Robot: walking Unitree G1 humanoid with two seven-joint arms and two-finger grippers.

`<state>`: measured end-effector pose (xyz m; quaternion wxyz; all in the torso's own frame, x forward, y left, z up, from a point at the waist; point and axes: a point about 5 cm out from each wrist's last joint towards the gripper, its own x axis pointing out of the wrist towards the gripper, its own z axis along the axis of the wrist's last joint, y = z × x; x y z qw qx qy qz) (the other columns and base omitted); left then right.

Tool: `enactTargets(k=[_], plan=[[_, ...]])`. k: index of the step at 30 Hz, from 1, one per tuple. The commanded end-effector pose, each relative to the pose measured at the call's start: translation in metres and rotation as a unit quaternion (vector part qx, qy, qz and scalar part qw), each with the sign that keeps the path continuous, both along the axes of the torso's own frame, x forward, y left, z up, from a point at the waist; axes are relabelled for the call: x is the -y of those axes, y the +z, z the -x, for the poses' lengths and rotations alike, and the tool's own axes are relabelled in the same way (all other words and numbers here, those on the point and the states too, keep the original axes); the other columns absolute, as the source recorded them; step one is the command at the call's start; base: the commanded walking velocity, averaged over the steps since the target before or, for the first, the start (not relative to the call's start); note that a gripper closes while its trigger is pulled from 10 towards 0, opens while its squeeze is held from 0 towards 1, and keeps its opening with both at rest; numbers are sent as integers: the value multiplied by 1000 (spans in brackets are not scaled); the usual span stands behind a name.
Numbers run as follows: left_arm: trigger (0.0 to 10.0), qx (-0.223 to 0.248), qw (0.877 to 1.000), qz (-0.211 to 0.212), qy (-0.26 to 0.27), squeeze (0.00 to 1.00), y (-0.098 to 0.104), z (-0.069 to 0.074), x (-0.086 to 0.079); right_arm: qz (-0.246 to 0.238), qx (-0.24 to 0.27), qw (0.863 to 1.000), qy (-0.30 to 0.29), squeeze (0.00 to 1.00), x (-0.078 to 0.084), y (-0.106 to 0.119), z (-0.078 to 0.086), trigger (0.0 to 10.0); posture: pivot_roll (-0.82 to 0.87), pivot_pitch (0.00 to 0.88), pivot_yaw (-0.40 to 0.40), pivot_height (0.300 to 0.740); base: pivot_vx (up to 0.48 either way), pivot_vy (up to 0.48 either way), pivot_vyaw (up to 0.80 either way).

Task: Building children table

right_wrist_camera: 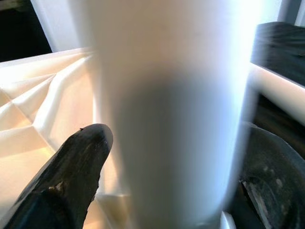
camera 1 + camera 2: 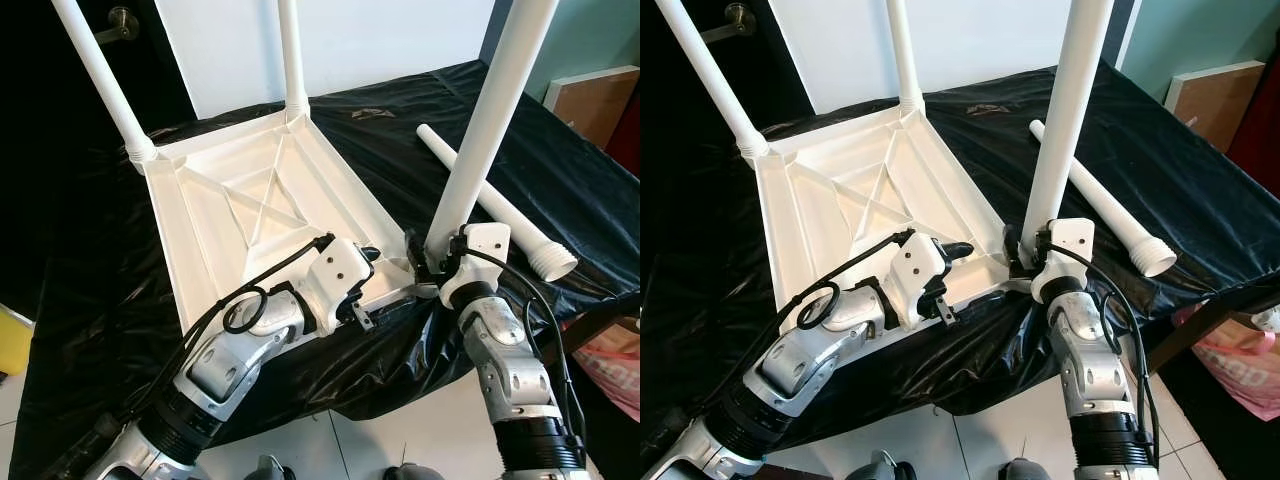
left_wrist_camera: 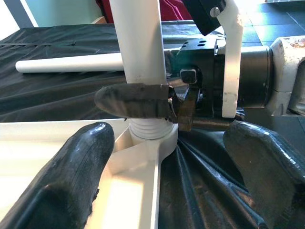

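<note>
A white table top lies upside down on a black sheet. Two white legs stand in its far corners. A third leg stands upright at the near right corner, its ribbed end in the corner socket. My right gripper is open around this leg just above the socket, with a finger across its front. My left gripper is open, straddling the top's near rim beside that corner. One fingertip is inside the top, the other over the sheet.
A loose fourth leg lies on the sheet to the right of the top. A wooden board leans at the far right, and a pink bag sits low on the right. The sheet's front edge hangs over tiled floor.
</note>
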<state>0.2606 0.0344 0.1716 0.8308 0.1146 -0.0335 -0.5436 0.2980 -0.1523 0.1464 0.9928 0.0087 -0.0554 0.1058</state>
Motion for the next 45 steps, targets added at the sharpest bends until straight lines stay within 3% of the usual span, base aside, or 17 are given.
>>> enactTargets(k=[1,8,21,22,23,24,25,26,36,37,45], plan=[[10000,-4,998,-19,-59,0,-1,3,1,6,4,1000,27,0,-1,1,1,10000,-109,63,65,740,0,0,0],[10000,-4,998,-19,-59,0,0,3,0,83,-1,984,160,0,17,6,-5,10000,-103,68,64,740,0,0,0],[10000,-3,998,-19,-60,0,1,2,0,121,-29,963,240,0,19,4,-19,10000,-100,67,70,740,0,0,0],[10000,-2,998,-20,-61,0,1,2,0,123,-31,961,248,0,18,3,-22,9255,-95,64,76,740,0,0,0],[10000,-2,998,-20,-61,0,1,2,0,123,-31,961,248,0,18,3,-22,9255,-95,64,76,740,0,0,0],[10000,-2,998,-21,-61,0,1,2,-1,124,-34,959,251,0,17,1,-24,3294,-93,60,77,740,0,0,0],[10000,-2,998,-21,-61,0,1,2,-1,124,-34,959,251,0,17,1,-24,3294,-93,60,77,740,0,0,0],[10000,-1,998,-21,-61,0,1,2,-1,120,-38,959,256,0,16,-2,-24,0,-89,57,76,740,0,0,0],[10000,5,998,-21,-56,0,2,0,-1,113,-64,964,234,0,22,-22,-21,0,-93,19,63,740,0,0,0],[10000,7,998,-20,-54,0,2,-2,-1,104,-68,967,223,0,23,-25,-20,10000,-97,9,61,740,0,0,0],[10000,21,999,-18,-35,0,5,-14,0,90,-82,983,140,0,21,-33,-20,10000,-107,0,47,740,0,0,0]])
